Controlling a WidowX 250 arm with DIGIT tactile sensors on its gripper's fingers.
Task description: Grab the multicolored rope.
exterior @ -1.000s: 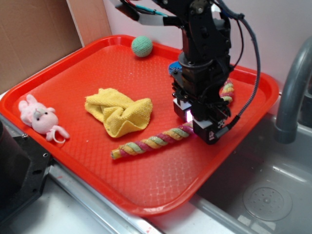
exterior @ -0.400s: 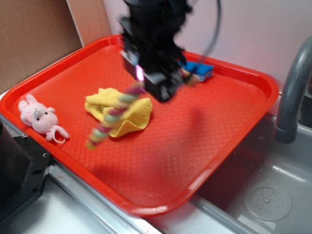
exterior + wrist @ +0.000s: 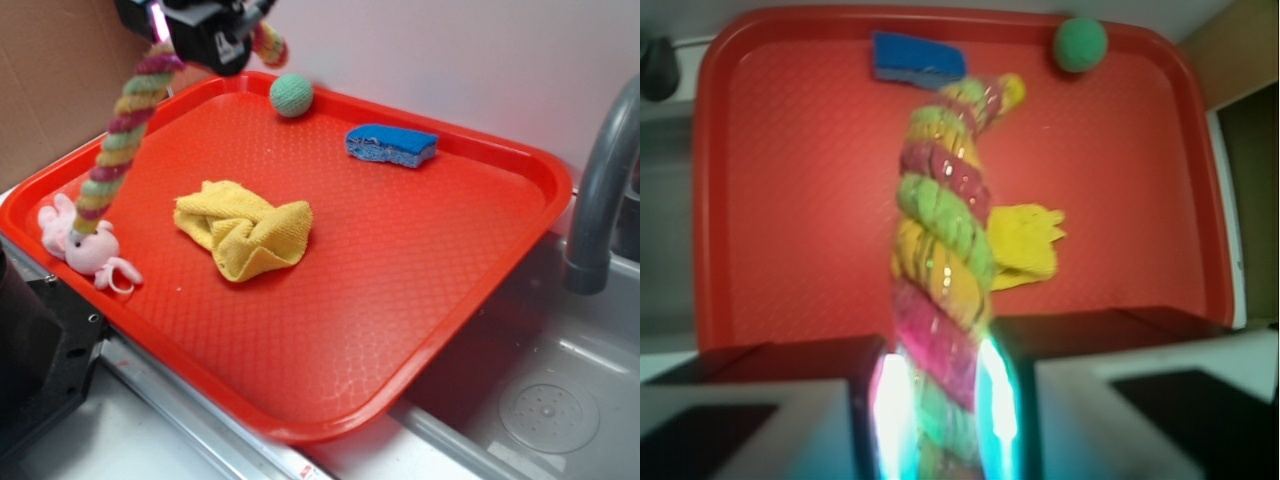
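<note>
At the upper left of the exterior view, the pincer [image 3: 205, 35] is clamping the multicolored rope [image 3: 120, 140] around its middle, one side dangling down toward the pink plush bunny [image 3: 80, 243] at the left rim of the red tray [image 3: 420, 300]. The wrist view is showing the rope [image 3: 940, 270] pinched between both fingers. With so much length hanging free, the swinging rope is likely to slip out, or its tip may brush the bunny.
</note>
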